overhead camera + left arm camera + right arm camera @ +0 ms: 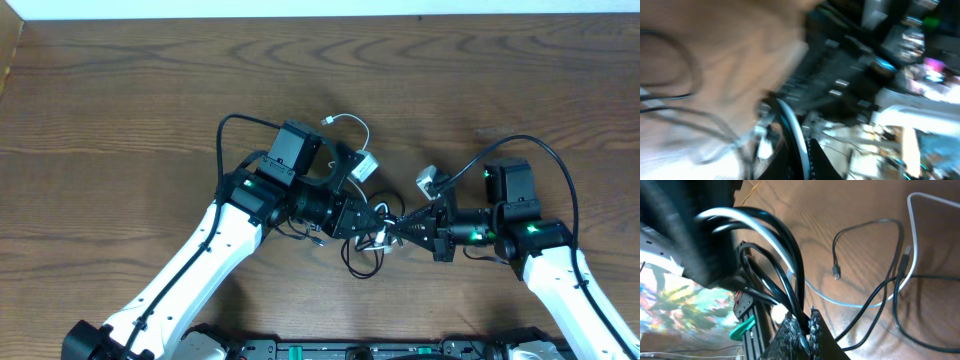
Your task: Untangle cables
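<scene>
Right end effector [807,329]: fingers nearly together, pinching the cable bundle [790,265], black and white strands looping up from the tips. Left end effector [809,159]: view blurred, pale strand crossing it, grip cannot be told. Both meet over the tangle mid-surface [120,100]. Loose black cable [836,272] lies flat beside it.

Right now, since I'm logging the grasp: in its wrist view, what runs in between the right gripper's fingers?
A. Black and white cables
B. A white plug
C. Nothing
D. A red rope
A: the cables curve down into the narrow gap at the tip of the right gripper, whose two sides are closed on them.
</scene>
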You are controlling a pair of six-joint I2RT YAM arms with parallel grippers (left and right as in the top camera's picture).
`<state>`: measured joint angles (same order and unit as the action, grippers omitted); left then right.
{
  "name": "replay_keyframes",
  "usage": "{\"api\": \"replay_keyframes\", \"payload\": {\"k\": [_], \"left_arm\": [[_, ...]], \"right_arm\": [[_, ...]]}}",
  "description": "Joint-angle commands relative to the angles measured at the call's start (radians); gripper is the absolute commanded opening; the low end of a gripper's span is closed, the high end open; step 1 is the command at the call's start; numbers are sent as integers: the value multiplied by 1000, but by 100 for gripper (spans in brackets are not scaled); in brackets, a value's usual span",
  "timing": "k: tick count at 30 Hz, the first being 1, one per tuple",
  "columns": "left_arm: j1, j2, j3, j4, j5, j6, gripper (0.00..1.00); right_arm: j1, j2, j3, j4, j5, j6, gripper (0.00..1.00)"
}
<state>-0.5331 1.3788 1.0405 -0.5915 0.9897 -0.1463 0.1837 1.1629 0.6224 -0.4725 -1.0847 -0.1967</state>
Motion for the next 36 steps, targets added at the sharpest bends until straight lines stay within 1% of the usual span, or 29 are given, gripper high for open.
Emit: {"api": "replay_keyframes", "payload": {"k": [1, 4, 8, 19, 25, 28, 30, 33, 36], "left_arm": [[-1, -13, 9, -2, -278, -59, 8], [-1, -13, 9, -2, -347, -63, 8], [0, -13, 9, 13, -356, -63, 8], [0, -13, 9, 54, -355, -82, 8], [6, -14, 9, 53, -356, -85, 8], [48, -14, 9, 55, -401, -116, 8], [112, -14, 9, 63, -435, -195, 8], [182, -14, 9, 79, -426, -267, 8], [229, -14, 9, 97, -349, -275, 8]], "right_arm": [[8, -4, 3, -23, -93, -11, 1], [8, -4, 3, -25, -184, -23, 1], [8, -4, 3, -25, -285, -37, 1], [53, -4, 3, -48, -342, -36, 1], [55, -4, 3, -48, -343, -36, 1], [55, -4, 3, -61, -342, -36, 1], [55, -4, 3, -106, -308, -36, 1], [56, -4, 3, -156, -267, -36, 1], [62, -4, 3, -188, -216, -36, 1]]}}
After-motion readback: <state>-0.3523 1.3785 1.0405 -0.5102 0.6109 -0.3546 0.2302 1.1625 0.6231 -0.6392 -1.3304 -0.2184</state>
